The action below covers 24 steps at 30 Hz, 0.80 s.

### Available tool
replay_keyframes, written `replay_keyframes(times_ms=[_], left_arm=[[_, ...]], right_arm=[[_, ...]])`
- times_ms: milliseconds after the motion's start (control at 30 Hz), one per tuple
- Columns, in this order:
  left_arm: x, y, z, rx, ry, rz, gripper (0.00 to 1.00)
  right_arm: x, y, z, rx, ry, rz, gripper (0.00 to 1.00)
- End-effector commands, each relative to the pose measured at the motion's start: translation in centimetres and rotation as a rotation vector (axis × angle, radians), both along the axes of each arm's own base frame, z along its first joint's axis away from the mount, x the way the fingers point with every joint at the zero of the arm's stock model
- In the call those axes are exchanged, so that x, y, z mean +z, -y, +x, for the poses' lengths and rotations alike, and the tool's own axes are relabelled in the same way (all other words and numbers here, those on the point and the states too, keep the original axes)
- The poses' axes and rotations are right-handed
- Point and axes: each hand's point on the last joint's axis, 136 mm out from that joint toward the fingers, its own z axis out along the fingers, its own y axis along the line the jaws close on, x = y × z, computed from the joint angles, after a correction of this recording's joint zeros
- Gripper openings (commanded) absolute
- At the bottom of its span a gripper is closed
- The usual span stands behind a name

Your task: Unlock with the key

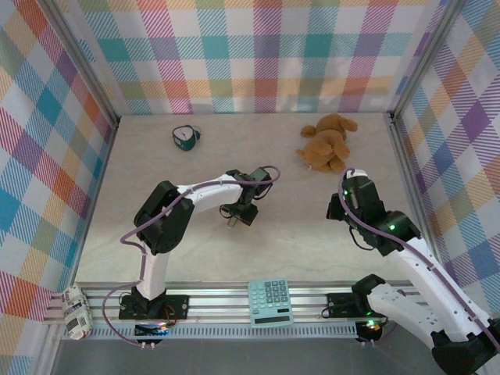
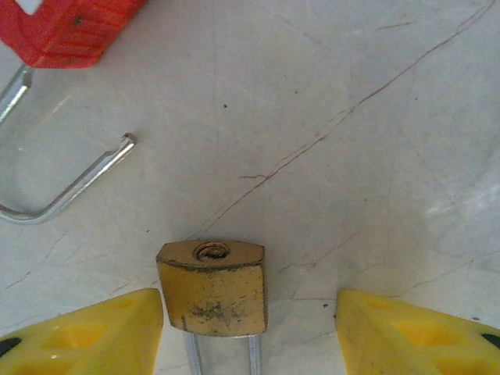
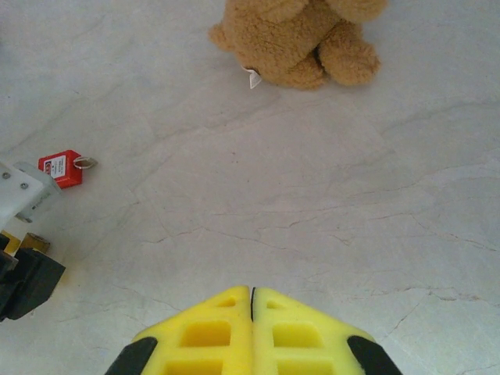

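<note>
A small brass padlock lies on the table between the yellow fingers of my left gripper, keyhole end facing away, its two silver shackle legs running toward the wrist. The left gripper is open; its left finger sits close beside the lock and the right finger stands well apart. A red padlock lies just beyond, its silver shackle swung open. It also shows in the right wrist view as a red padlock. My right gripper is shut, hovering over bare table. The key is out of view.
A brown teddy bear sits at the back right, ahead of the right gripper. A teal calculator rests on the front rail. A small dark-teal object lies at the back left. Plaid walls enclose the table on three sides.
</note>
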Motion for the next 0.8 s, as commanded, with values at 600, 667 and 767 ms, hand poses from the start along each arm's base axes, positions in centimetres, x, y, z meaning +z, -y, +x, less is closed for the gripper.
replay_keyframes(times_ms=[600, 667, 767], left_arm=[[-2.1, 0.5, -1.2, 0.05, -0.091, -0.174, 0.32], [-0.9, 1.9, -1.6, 0.053, -0.105, -0.272, 0.32], [0.7, 4.2, -2.5, 0.051, -0.143, -0.421, 0.32]], right_arm=[[1.2, -0.1, 0.2, 0.007, 0.029, 0.011, 0.0], [1.1, -0.1, 0.2, 0.008, 0.027, 0.013, 0.0], [1.1, -0.2, 0.2, 0.01, 0.026, 0.015, 0.0]])
